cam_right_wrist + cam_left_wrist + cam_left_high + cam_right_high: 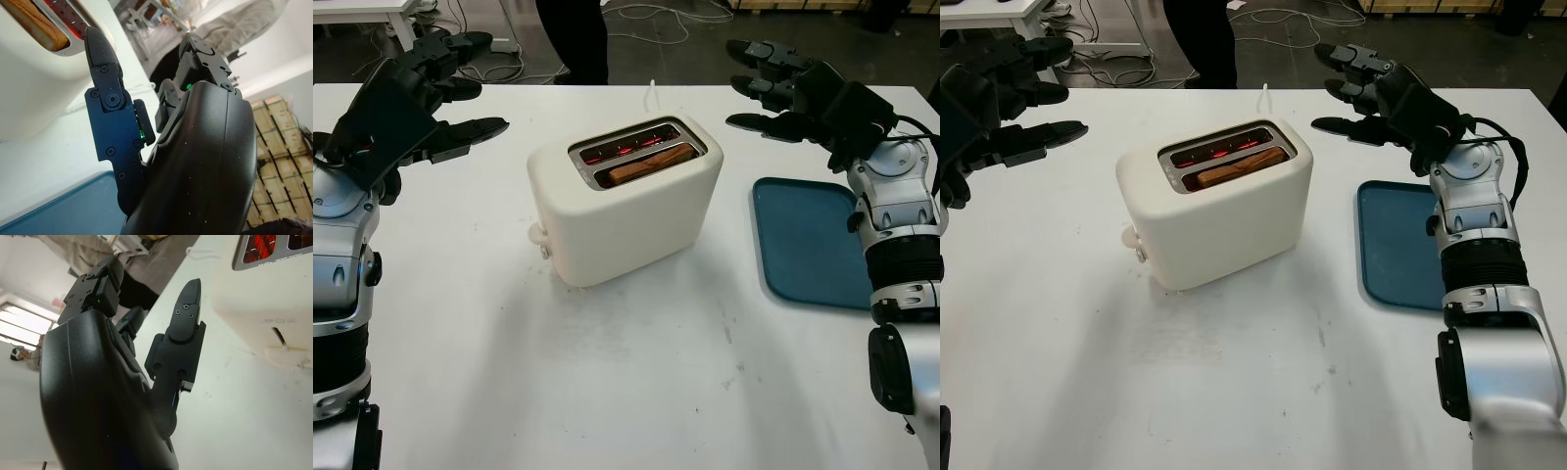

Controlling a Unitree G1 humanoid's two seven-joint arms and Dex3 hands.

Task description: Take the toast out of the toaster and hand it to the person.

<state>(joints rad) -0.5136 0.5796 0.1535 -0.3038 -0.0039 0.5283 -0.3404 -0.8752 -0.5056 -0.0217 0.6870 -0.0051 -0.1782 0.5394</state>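
Note:
A cream two-slot toaster (626, 211) stands mid-table, its slots glowing red. A brown slice of toast (651, 164) sits in the nearer slot, its top edge just below the rim. My left hand (460, 93) hovers open above the table's far left, well apart from the toaster. My right hand (769, 88) hovers open at the far right, beyond the toaster's right end, holding nothing. A person in dark trousers (573, 39) stands behind the table's far edge. The right wrist view catches the toast (34, 22) past my thumb.
A dark teal tray (808, 240) lies on the white table (607, 372) to the right of the toaster, under my right forearm. The toaster's white cord (653, 93) runs off the far edge. Cables lie on the floor behind.

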